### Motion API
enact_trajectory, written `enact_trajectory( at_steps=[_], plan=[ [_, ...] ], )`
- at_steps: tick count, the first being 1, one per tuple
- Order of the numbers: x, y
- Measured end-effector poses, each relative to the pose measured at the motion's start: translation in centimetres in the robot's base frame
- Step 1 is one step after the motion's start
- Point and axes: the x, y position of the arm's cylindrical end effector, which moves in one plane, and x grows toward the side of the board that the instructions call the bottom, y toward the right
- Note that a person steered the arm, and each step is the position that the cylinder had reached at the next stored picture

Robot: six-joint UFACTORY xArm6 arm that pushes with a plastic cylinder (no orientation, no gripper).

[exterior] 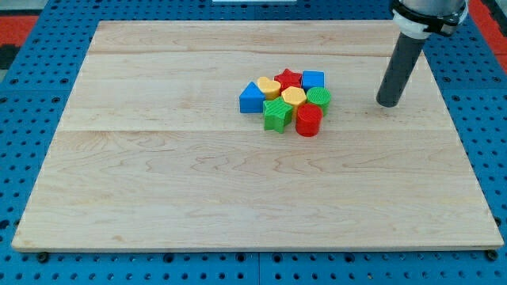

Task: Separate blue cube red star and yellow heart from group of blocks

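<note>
A: On the wooden board (158, 182), a little right of the middle and toward the far side, what sits at the left end of the huddle?

B: A blue block (252, 98) with a sloped, wedge-like top. Just right of it lies the yellow heart (268, 85), and nearer the front a green star (276, 115) touches both.

A: And further right?

B: The red star (288, 77) is at the far edge of the group, pressed against the yellow heart. Below it sits a second yellow block (293, 96), hexagonal, in the centre of the pack. In front of that stands a red cylinder (308, 120), the nearest piece on that side.

A: Where is the blue cube?

B: The blue cube (313, 79) is at the far right corner, touching the red star, with a green ribbed round block (319, 98) just in front of it. All eight are packed together with no visible gaps.

A: And the arm?

B: My tip (388, 104) rests on the board well to the right of the group, apart from every block, roughly level with the green round one. It is a plain rod with no jaws to open or close.
</note>
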Motion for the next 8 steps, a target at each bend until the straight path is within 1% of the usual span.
enact_trajectory(
  at_steps=[1, 3, 6, 8],
  plan=[
    [-0.1, -1.9],
    [-3.1, -4.2],
    [-3.1, -15.3],
    [-5.1, -21.3]
  ],
)
